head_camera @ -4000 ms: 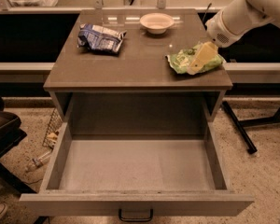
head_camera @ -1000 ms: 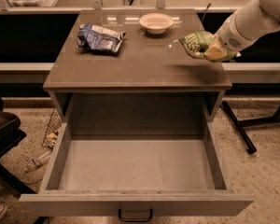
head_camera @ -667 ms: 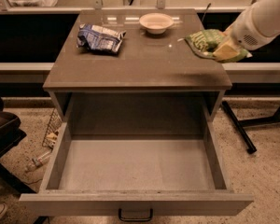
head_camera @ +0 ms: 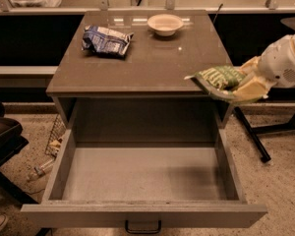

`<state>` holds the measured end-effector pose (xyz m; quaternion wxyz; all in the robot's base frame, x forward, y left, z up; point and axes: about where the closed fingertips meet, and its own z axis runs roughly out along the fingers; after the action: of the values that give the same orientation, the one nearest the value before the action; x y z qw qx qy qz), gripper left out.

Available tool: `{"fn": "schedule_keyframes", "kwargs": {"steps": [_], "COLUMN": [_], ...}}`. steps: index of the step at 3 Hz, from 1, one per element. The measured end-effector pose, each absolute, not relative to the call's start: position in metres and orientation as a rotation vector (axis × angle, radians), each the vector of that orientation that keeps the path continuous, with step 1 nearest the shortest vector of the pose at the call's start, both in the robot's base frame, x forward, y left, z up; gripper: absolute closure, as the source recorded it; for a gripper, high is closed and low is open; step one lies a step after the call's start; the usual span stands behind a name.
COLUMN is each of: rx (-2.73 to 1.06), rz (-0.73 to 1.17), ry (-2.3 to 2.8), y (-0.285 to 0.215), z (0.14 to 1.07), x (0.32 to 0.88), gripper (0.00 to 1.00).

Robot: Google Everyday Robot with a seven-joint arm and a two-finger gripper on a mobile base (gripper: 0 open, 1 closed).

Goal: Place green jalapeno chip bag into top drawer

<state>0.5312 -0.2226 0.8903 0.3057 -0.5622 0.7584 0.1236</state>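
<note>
The green jalapeno chip bag (head_camera: 217, 78) is held in the air by my gripper (head_camera: 243, 86), which is shut on it at the right front corner of the cabinet top (head_camera: 137, 63). The bag hangs tilted, partly over the top's edge, above the drawer's right side. The top drawer (head_camera: 142, 176) is pulled fully open below, grey and empty inside, with its dark handle (head_camera: 143, 226) at the front panel. My white arm (head_camera: 285, 60) comes in from the right.
A blue-and-white snack bag (head_camera: 106, 40) and a small white bowl (head_camera: 165, 23) sit on the back of the cabinet top. A black stand leg (head_camera: 253, 134) is on the floor at right. A dark object (head_camera: 5, 141) and floor clutter (head_camera: 51, 146) lie at left.
My gripper has lifted the green bag off the cabinet top, then carried it forward and down toward the cabinet's front right edge, over the open drawer's right side.
</note>
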Motion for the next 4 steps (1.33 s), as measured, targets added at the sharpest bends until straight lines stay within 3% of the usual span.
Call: {"fn": "schedule_keyframes", "kwargs": {"steps": [1, 2, 4], "rx": [-1.569, -1.637, -1.631], "rz": [0.484, 0.421, 0.443], "ry": [1.945, 1.956, 1.958], "y": [-0.185, -0.13, -0.131], "z": [0.87, 0.835, 0.829], "x": [0.486, 0.463, 0.463], "gripper": [1.0, 1.0, 1.0]}}
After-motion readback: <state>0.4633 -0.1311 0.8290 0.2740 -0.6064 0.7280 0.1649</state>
